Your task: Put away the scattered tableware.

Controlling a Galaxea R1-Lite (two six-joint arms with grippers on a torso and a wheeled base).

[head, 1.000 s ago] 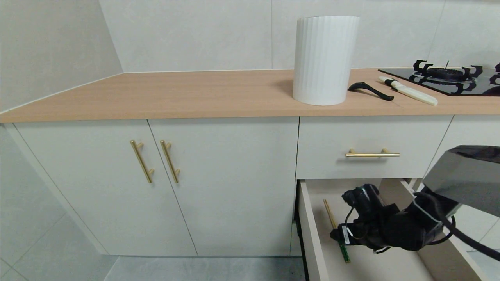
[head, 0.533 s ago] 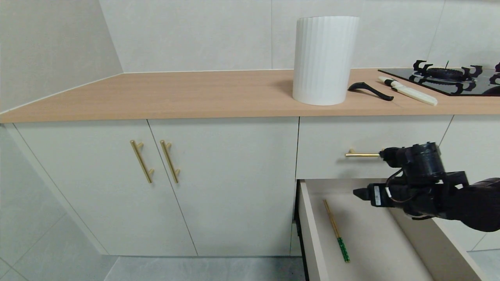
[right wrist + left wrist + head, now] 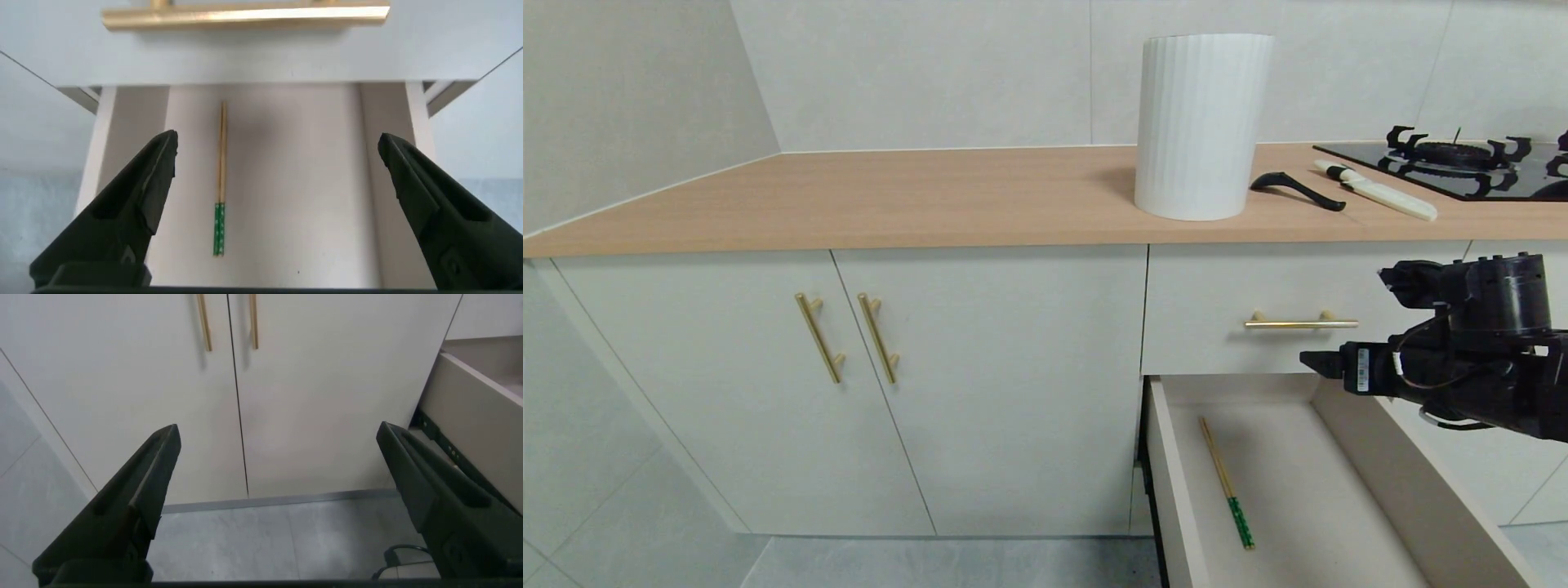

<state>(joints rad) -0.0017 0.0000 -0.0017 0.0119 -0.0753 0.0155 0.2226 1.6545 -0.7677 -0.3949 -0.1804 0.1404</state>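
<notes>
A pair of wooden chopsticks with green ends [image 3: 1226, 483] lies on the floor of the open lower drawer [image 3: 1170, 465], near its left wall; the right wrist view has the chopsticks [image 3: 220, 178] below the closed drawer's gold handle [image 3: 245, 15]. My right gripper [image 3: 1346, 317] hangs open and empty above the drawer's right side, level with that handle [image 3: 1301, 324]. On the counter lie a black spoon [image 3: 1296, 189] and a white knife [image 3: 1376, 189]. My left gripper [image 3: 276, 437] is open and empty, low in front of the cabinet doors [image 3: 237, 392].
A tall white ribbed container [image 3: 1201, 122] stands on the wooden counter [image 3: 890, 196], just left of the spoon. A black gas hob [image 3: 1454, 163] is at the far right. Two cabinet doors with gold handles [image 3: 845, 336] are left of the drawers.
My right gripper has risen out of the open drawer, up and to the right. The chopsticks it was over stay lying on the drawer floor, now in full sight.
</notes>
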